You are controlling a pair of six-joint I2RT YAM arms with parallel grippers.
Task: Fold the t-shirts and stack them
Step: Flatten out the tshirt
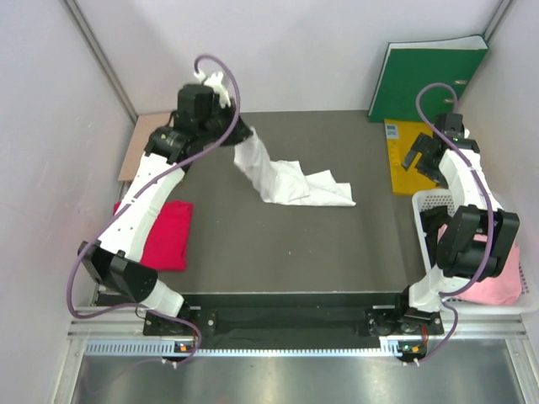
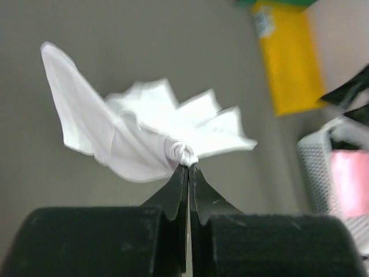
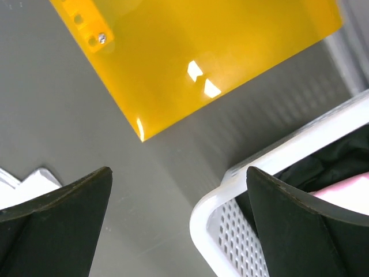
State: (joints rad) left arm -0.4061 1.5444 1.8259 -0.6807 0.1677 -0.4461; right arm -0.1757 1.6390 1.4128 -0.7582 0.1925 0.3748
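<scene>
L gripper (image 2: 188,167) tight on white tee (image 2: 135,130)

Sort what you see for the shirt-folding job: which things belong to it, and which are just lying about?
Belong to the job:
white t-shirt, pinched by the left gripper
red t-shirt
pink t-shirt, in the white basket

Just lying about:
green binder
yellow plastic folder
tan cardboard sheet

middle t-shirt (image 1: 290,181): plain white
left t-shirt (image 1: 168,236): solid red
right t-shirt (image 1: 498,290): pale pink
binder (image 1: 425,80): green
folder (image 1: 402,160): bright yellow
</scene>
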